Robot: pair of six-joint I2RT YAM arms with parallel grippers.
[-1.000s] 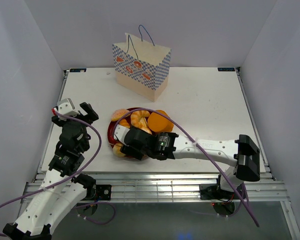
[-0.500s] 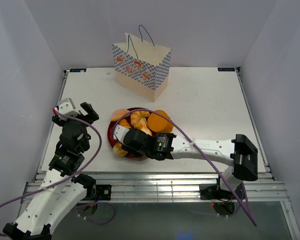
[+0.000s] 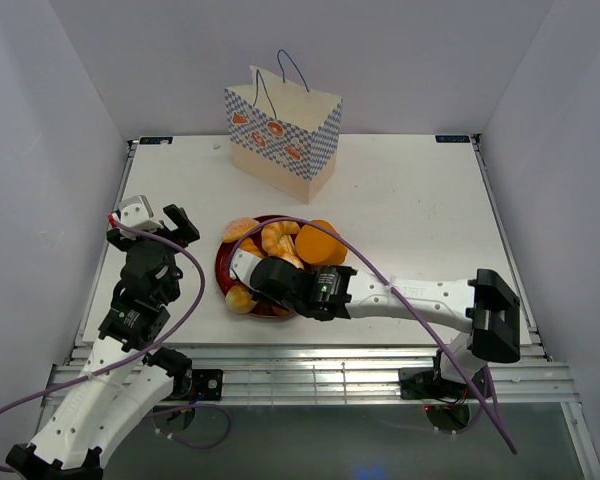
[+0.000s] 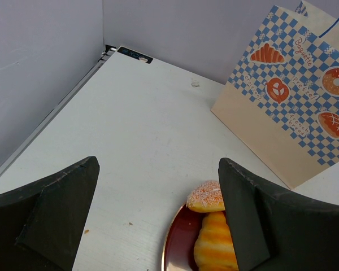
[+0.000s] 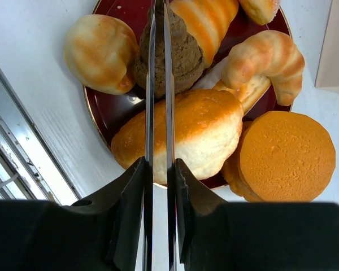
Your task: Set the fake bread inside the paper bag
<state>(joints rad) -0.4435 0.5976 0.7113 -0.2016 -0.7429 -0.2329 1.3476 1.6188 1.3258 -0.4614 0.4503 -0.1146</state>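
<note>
Fake bread (image 3: pixel 280 243) lies heaped on a dark red plate (image 5: pixel 110 113) in the centre of the top view, close to the upright paper bag (image 3: pixel 280 135) above. The right gripper (image 5: pixel 159 17) is over the plate with its fingers almost together; any pinch I cannot tell. The left gripper (image 3: pixel 155 220), at left, gapes wide.

Wears white shells along the left arm (image 3: pixel 90 400) and right arm (image 3: pixel 430 297), broken by black joint housings. Carries a lilac cable (image 3: pixel 198 285) looped loosely beside each. Ends in a left gripper (image 4: pixel 158 164) with broad matte black wedge fingers (image 4: pixel 56 214) and a right gripper (image 5: pixel 159 34) with thin, dark, blade-like fingers (image 5: pixel 150 84) on black mounts.
</note>
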